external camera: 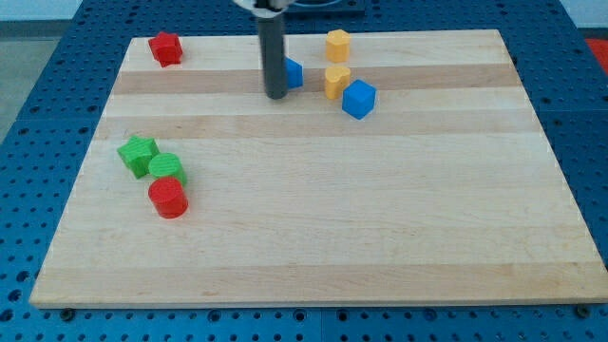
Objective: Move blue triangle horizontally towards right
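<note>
With my tip (pixel 276 95) touching the blue triangle's (pixel 293 72) left side, a level rightward push suited. It had no jaws; the yellow block (pixel 335 81) stood in the path.

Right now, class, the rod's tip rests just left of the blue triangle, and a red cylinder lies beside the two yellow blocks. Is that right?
Not quite. The red cylinder lies beside the two green blocks, not the yellow ones, as the camera view shows. My tip does rest just left of the blue triangle.
</note>
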